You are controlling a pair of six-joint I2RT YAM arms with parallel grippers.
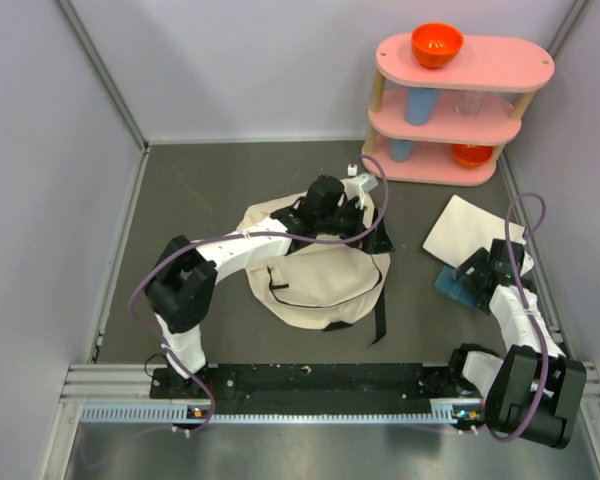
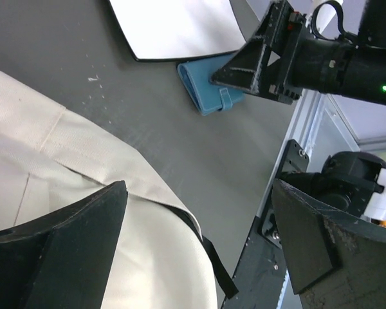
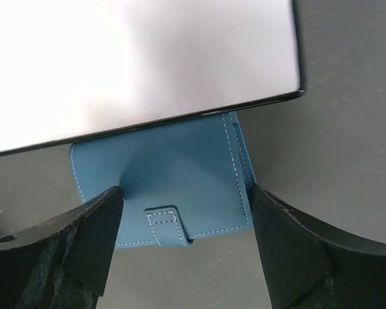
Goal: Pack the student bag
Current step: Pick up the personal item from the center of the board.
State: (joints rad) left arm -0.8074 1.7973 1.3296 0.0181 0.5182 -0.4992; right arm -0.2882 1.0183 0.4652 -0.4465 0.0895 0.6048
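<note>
Workspace seen from above and from both wrists. The student bag (image 1: 315,275) is a large, soft backpack of cream canvas, lying flat and slumped into a rounded outline near the middle of the table (image 1: 210,190). A curved seam crosses its upper face, a bit of black shows at its near edge, and a black strap (image 1: 380,318) trails off its near right side onto the tabletop. In the left wrist view the canvas (image 2: 64,193) shows stitched seams and a black edging band.

The left gripper (image 1: 355,215) hangs over the far right part of the bag, its fingers (image 2: 83,244) wide apart with nothing between them. The right gripper (image 1: 477,275) sits low at the right side of the table, well apart from the bag. Its fingers (image 3: 83,238) stand apart on either side of a blue wallet (image 3: 174,174); whether they touch it cannot be told. The wallet's far edge lies under a white sheet (image 3: 135,58) with a dark rim.

The tabletop is dark grey and matt, with faint scuffs. Pale, plain wall panels enclose it on three sides, and a metal rail (image 1: 310,410) runs along the near edge. In the far right corner stands a pink three-tier shelf (image 1: 510,65), with an orange bowl (image 1: 437,44) on its top tier and a blue cup (image 1: 420,103) on the tier below.
</note>
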